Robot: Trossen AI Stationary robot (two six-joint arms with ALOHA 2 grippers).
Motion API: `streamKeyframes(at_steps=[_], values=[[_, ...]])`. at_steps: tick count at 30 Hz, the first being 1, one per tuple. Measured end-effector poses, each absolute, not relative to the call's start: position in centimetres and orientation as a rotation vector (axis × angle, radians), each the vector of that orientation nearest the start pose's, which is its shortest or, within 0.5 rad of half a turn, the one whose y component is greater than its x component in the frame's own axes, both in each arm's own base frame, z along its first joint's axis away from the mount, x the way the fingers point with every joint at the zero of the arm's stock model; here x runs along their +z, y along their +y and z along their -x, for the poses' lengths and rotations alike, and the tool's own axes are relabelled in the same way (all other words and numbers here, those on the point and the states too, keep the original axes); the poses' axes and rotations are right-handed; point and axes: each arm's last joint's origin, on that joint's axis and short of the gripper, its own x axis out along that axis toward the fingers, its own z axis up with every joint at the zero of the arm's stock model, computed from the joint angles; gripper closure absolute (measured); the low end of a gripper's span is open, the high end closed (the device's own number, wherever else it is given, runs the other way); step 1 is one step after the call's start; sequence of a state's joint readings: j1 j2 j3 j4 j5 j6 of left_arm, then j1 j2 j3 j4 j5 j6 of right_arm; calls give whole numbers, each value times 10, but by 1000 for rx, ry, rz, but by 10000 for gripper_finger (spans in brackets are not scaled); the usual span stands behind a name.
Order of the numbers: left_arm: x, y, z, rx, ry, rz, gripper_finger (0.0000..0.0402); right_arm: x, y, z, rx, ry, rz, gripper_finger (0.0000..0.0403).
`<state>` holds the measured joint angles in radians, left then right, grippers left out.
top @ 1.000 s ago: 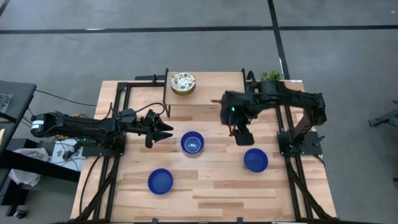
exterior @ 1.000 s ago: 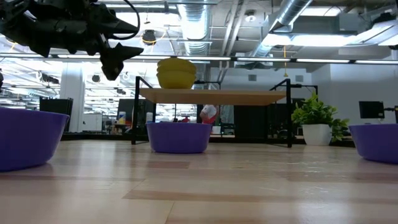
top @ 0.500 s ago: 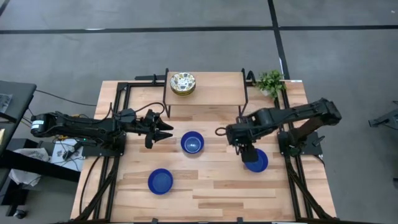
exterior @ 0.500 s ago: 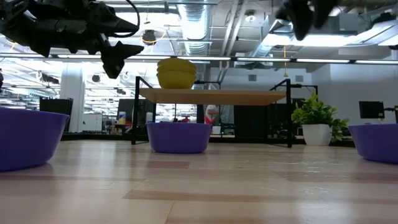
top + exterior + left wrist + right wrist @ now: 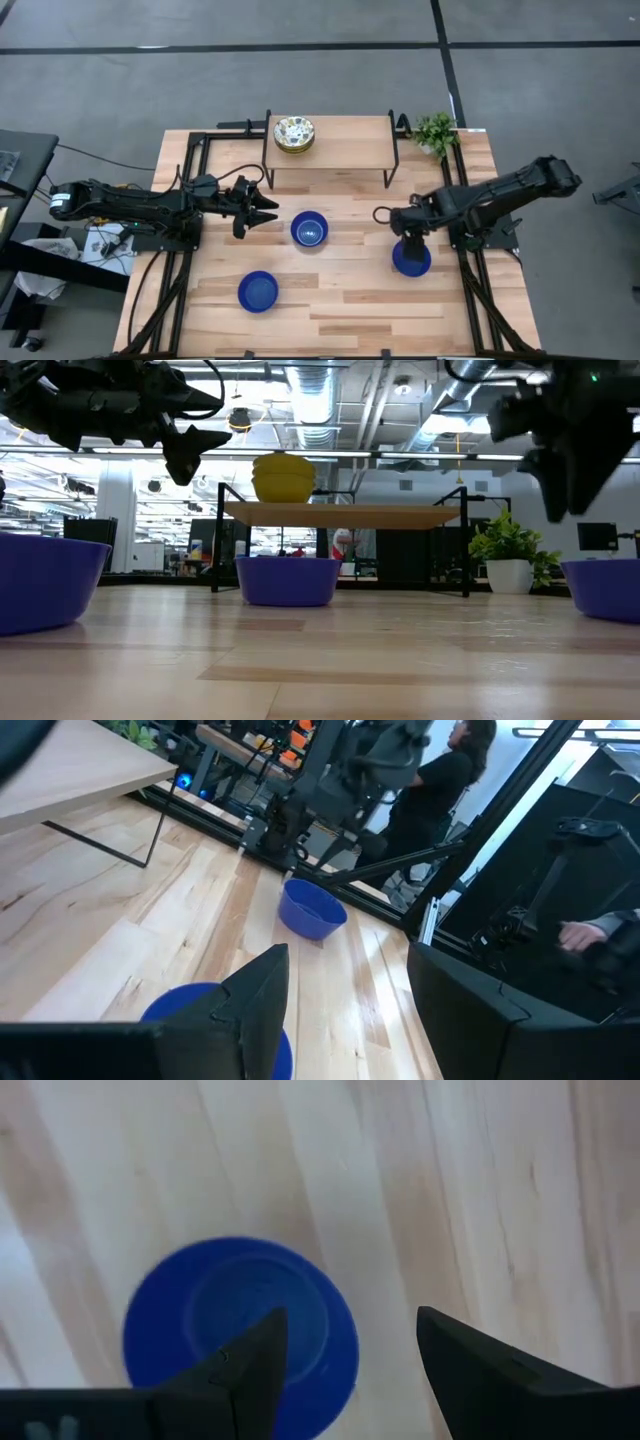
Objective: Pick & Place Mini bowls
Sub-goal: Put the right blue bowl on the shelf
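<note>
Three cobalt blue mini bowls stand upright on the wooden table: centre bowl (image 5: 309, 229), near-left bowl (image 5: 258, 291), right bowl (image 5: 411, 259). The cream floral bowls sit nested in a stack (image 5: 294, 134) on the raised shelf (image 5: 345, 145). My right gripper (image 5: 409, 233) hangs open above the right bowl (image 5: 240, 1330), which lies below and a little to one side of its fingers, untouched. My left gripper (image 5: 272, 212) is open in the air just left of the centre bowl (image 5: 185, 1015). In the low view the right gripper (image 5: 565, 485) is well above the right bowl (image 5: 605, 588).
A potted plant (image 5: 435, 130) stands at the table's far right corner. Black frame rails (image 5: 468, 290) run along both sides. Bare wood lies along the near edge (image 5: 340, 320). In the left wrist view a person (image 5: 450, 770) stands beyond the table.
My right gripper has swung from high in front of the shelf's right end toward the table's near right, ending over the right blue bowl, and has come down into the low view. The bowls have not moved.
</note>
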<state>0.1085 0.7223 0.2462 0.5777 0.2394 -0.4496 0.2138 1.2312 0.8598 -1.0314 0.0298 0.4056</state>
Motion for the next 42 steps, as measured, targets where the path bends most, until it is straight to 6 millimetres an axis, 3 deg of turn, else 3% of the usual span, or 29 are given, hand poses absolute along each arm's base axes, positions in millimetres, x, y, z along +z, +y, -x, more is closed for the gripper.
streamKeyframes(at_steps=[8, 26, 42], values=[[230, 11, -162, -153, -76, 430, 198, 198, 38, -180, -194, 1473, -197, 189], [230, 11, -162, -154, -83, 429, 198, 165, 37, -169, -297, 1480, -339, 192], [230, 11, -162, -155, -84, 428, 198, 161, 37, -172, -273, 1432, -339, 322]])
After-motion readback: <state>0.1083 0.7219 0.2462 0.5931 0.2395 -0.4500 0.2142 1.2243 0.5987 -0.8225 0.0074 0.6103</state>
